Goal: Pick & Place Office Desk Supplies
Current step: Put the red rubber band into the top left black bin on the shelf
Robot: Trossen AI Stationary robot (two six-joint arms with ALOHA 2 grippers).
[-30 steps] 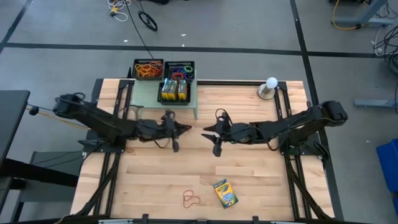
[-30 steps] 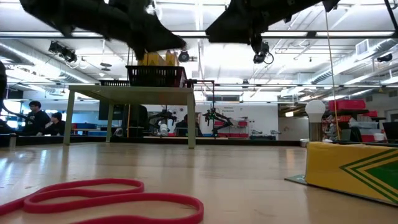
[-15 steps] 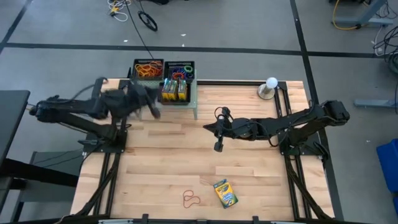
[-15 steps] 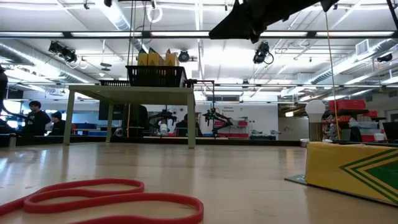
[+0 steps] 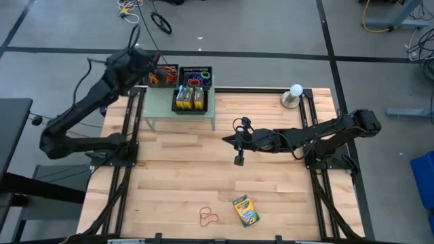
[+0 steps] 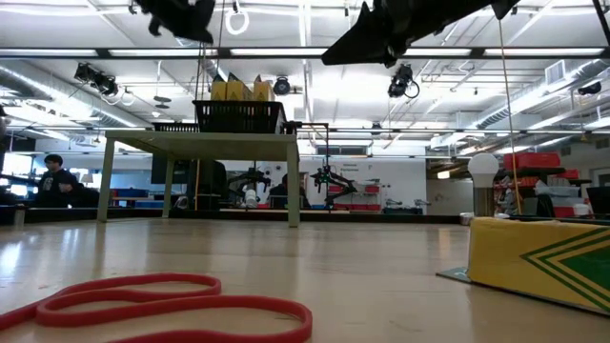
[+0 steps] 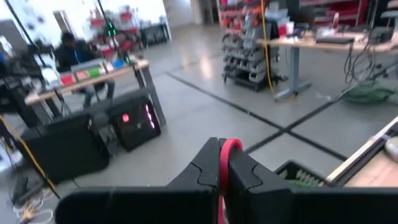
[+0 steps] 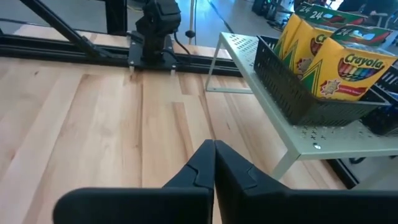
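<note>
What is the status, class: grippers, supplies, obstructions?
Left gripper shut on a red rubber band, above the rubber-band tray. Right gripper shut, empty, mid-table. Crayon box and red loop on table. Nothing blocking.

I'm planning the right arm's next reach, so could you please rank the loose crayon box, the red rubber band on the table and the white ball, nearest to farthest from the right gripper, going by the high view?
From the right gripper:
1. Loose crayon box, towards the table's near edge.
2. Red rubber band, just left of that box.
3. White ball, at the far right corner.
The first two are nearly level.
</note>
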